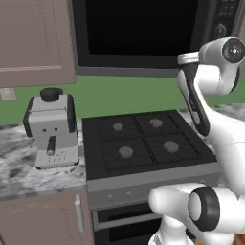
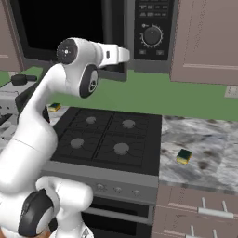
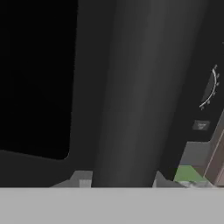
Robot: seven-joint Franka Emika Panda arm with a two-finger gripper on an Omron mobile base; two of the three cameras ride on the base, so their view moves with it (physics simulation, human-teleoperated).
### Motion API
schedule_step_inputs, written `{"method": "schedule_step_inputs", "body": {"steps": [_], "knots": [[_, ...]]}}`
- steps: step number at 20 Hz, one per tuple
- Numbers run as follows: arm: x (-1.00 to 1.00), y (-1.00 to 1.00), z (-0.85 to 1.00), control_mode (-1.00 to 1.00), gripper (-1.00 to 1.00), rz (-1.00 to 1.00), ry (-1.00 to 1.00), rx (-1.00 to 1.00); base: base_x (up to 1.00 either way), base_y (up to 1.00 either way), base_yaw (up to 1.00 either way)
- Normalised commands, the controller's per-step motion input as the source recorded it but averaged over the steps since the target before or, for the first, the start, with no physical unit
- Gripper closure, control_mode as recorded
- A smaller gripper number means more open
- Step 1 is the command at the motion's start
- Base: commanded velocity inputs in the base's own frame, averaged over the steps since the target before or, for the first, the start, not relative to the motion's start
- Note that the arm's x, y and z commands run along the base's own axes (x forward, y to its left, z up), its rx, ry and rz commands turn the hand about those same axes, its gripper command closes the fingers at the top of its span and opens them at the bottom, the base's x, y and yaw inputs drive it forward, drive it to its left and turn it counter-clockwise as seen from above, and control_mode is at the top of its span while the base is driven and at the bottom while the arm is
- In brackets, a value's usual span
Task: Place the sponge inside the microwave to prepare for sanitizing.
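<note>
Left base view: white arm reaches up to the big dark-grey microwave w/ black glass door, door already slightly open. Right base view: small yellow sponge w/ dark green top lies flat on the marble counter right of the black four-burner stove — well below and right of the hand. Hand view: gripper clenched on the door's vertical grey handle — the sponge isn't in it.

I see the microwave above the stove; sponge on the counter right of it (coffee machine left).

Glossy white arm w/ rounded segments, dark grey joint rings, black caps.
</note>
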Motion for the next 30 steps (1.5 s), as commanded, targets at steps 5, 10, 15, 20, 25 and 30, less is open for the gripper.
{"method": "schedule_step_inputs", "body": {"steps": [5,10,15,20,25,30], "knots": [[-0.69,0.39,0.3,-1.0,1.0,-0.23,0.0,-0.13,0.0,0.0,0.0],[-0.67,0.43,0.41,-1.0,1.0,-0.32,0.0,-0.02,0.0,0.0,0.0],[-0.63,0.53,0.18,-1.0,1.0,-0.43,-0.01,0.02,0.0,0.0,0.0],[-0.66,0.78,0.01,-1.0,1.0,-0.46,-0.03,0.02,0.0,0.0,0.0],[-0.69,0.75,0.0,-1.0,1.0,-0.26,-0.15,0.08,0.0,0.0,0.0],[-0.5,0.63,-0.02,-1.0,1.0,-0.03,-0.05,0.06,0.0,0.0,0.0]]}}
